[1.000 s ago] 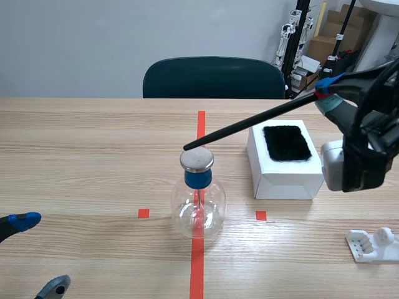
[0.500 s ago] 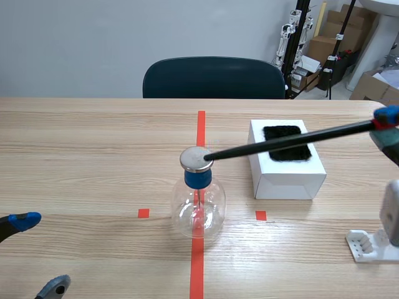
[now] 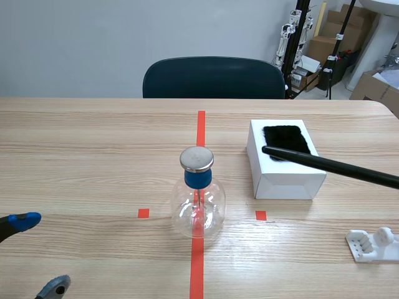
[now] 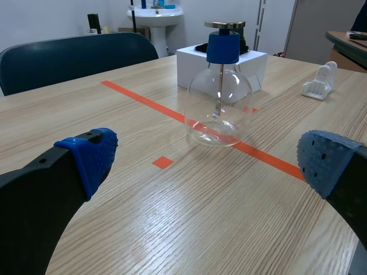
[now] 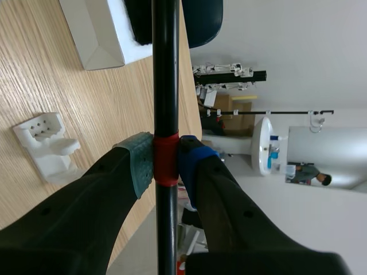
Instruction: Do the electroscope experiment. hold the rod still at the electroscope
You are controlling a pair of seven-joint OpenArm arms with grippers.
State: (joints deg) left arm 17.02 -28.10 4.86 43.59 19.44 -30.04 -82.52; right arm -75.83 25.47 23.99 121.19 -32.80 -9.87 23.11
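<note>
Black rod (image 3: pixel 324 164) clenched in right hand (image 5: pixel 166 162), tip ahead over fur box (image 3: pixel 283 180), well clear of electroscope (image 3: pixel 198 179), so hold not yet done; left hand (image 4: pixel 209 163) released.

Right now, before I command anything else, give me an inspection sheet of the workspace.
Surface: wooden table with orange-red tape marks; no spills seen.
Job's things: electroscope upright on the centre line, nothing touching its metal disc; rod has its tip over the black pad on the white box, apart from the electroscope.
Clutter: white plastic holder on the table at the robot's right.
Grippers: left gripper open, low over the table, holding nothing; right gripper shut on the rod at its red band.
Cables: nothing seen.
Surroundings: dark chair across the table; cardboard boxes and stands behind.
</note>
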